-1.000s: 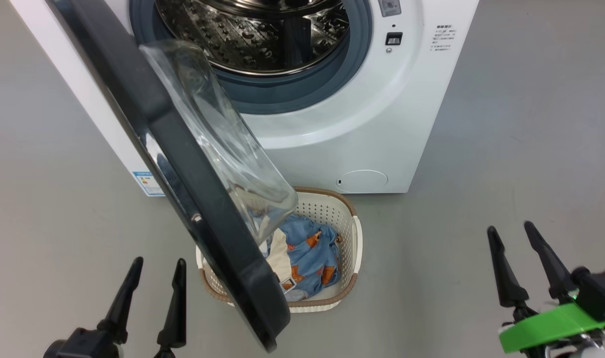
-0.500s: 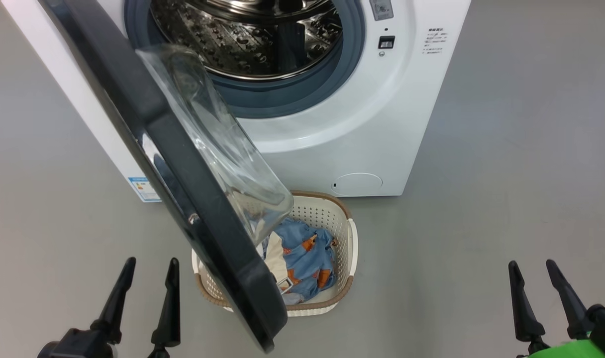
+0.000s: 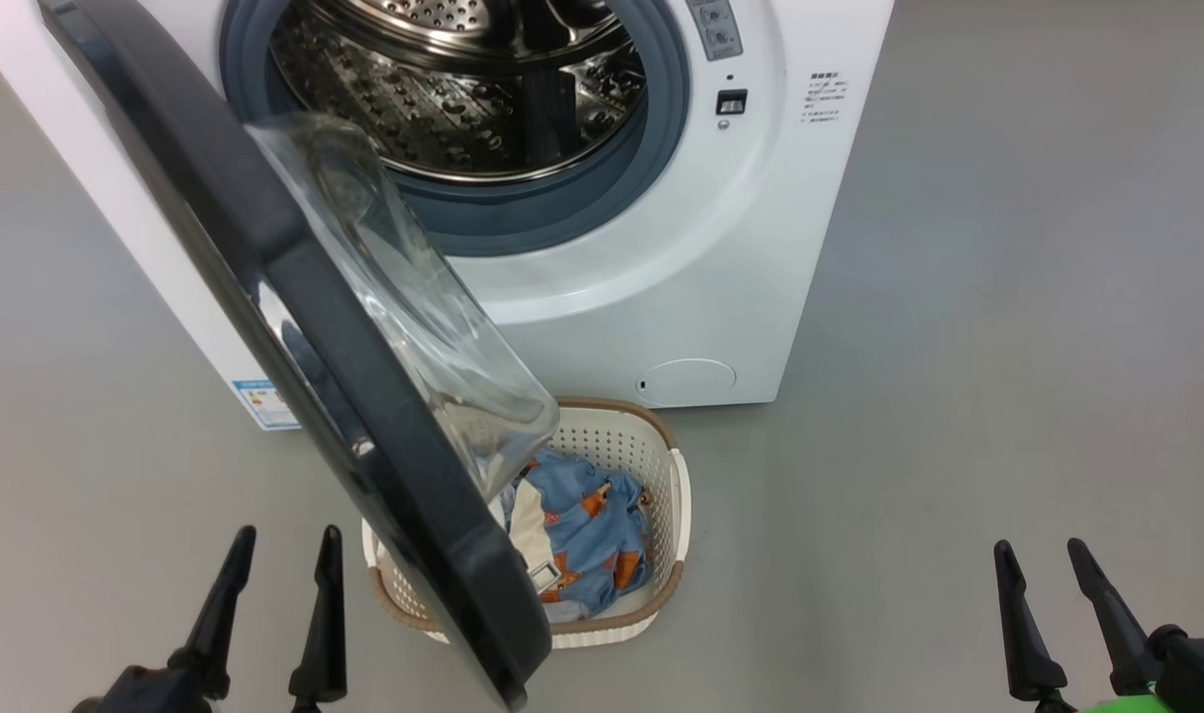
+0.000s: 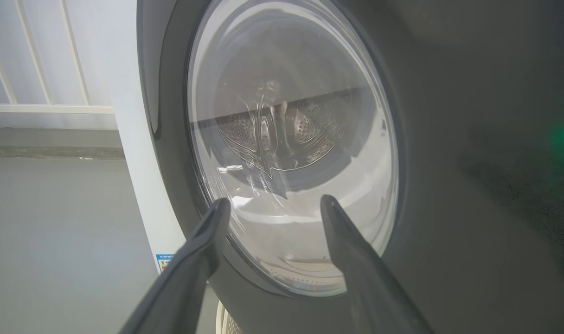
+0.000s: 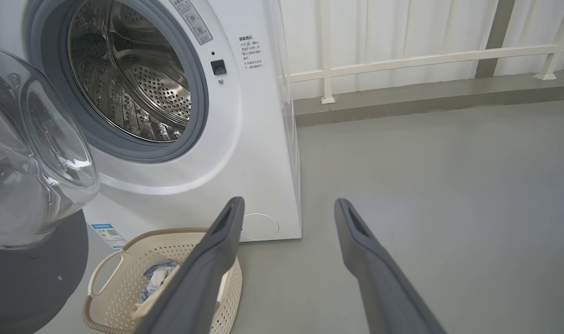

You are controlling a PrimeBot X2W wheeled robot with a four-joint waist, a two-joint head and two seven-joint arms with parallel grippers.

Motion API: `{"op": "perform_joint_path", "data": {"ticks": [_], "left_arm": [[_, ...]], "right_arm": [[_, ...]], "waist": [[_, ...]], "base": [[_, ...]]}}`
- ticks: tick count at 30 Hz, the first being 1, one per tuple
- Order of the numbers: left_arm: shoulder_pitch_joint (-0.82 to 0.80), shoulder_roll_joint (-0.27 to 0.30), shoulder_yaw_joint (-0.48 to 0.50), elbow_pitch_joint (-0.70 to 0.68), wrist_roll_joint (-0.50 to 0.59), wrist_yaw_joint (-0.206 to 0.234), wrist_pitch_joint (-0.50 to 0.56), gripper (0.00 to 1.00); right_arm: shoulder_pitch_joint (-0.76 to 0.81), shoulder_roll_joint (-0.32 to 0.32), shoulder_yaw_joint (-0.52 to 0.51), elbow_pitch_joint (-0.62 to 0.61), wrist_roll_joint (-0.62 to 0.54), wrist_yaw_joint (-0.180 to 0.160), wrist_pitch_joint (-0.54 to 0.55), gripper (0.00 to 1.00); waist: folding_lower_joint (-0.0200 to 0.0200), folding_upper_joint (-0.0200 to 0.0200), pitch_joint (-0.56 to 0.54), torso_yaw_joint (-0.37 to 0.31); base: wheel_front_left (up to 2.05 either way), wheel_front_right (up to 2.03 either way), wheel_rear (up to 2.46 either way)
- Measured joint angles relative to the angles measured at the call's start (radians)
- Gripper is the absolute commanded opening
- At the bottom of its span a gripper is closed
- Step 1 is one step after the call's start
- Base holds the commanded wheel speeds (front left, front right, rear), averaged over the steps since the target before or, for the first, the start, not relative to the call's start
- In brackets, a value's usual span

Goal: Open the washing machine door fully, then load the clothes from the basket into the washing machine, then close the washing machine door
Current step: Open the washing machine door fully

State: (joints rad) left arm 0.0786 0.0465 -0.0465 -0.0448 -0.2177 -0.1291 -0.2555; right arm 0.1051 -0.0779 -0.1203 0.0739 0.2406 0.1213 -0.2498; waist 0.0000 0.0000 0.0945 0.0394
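Note:
The white washing machine (image 3: 661, 287) stands with its steel drum (image 3: 444, 109) exposed. Its black washing machine door (image 3: 295, 297) hangs open toward me, the glass bowl (image 3: 414, 327) overhanging the left part of the basket (image 3: 681, 495) on the floor in front. The clothes (image 3: 587, 530), light blue with orange print plus cream cloth, lie in the basket. My left gripper (image 3: 287, 540) is open, low and left of the door's edge; in its wrist view (image 4: 275, 202) it faces the door's outer glass (image 4: 286, 116). My right gripper (image 3: 1038, 550) is open over bare floor, far right of the basket (image 5: 103, 273).
Grey floor (image 3: 1008, 327) stretches open to the machine's right. A white railing (image 5: 402, 60) and a low kerb (image 5: 426, 99) run behind the machine. A blue label (image 3: 260, 401) and a round flap (image 3: 686, 381) sit low on the machine's front.
The head camera has shifted, sliding the whole scene left and slightly down. My right gripper has sunk lower in the view. The door and the clothes hold their places.

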Motion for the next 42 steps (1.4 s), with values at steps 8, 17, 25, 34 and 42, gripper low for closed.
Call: {"op": "perform_joint_path", "data": {"ticks": [8, 17, 25, 34, 42], "left_arm": [[0.023, 0.001, 0.003, 0.008, 0.002, 0.000, 0.000, 1.00], [0.032, 0.001, 0.004, 0.010, 0.002, 0.000, 0.000, 1.00], [0.046, 0.001, 0.004, 0.012, 0.002, 0.000, 0.000, 1.00], [0.046, 0.001, 0.008, 0.030, 0.002, 0.000, 0.000, 0.00], [0.046, 0.001, 0.040, 0.045, 0.002, 0.000, 0.000, 0.00]], "right_arm": [[0.020, 0.009, 0.002, 0.008, 0.000, 0.000, 0.000, 1.00], [0.031, 0.010, 0.006, 0.012, 0.000, 0.000, 0.000, 1.00], [0.040, 0.010, 0.008, 0.013, 0.000, 0.000, 0.000, 1.00], [0.040, 0.010, 0.009, 0.013, 0.000, 0.000, 0.000, 1.00], [0.040, 0.010, 0.009, 0.013, 0.000, 0.000, 0.000, 1.00]], "waist": [[0.0000, 0.0000, -0.020, -0.011], [0.0000, 0.0000, -0.042, -0.018], [0.0000, 0.0000, -0.054, -0.019], [0.0000, 0.0000, -0.058, -0.020], [0.0000, 0.0000, -0.059, -0.018]], "base": [[0.00, 0.00, 0.00], [0.00, 0.00, 0.00], [0.00, 0.00, 0.00], [0.00, 0.00, 0.00], [0.00, 0.00, 0.00]]}}
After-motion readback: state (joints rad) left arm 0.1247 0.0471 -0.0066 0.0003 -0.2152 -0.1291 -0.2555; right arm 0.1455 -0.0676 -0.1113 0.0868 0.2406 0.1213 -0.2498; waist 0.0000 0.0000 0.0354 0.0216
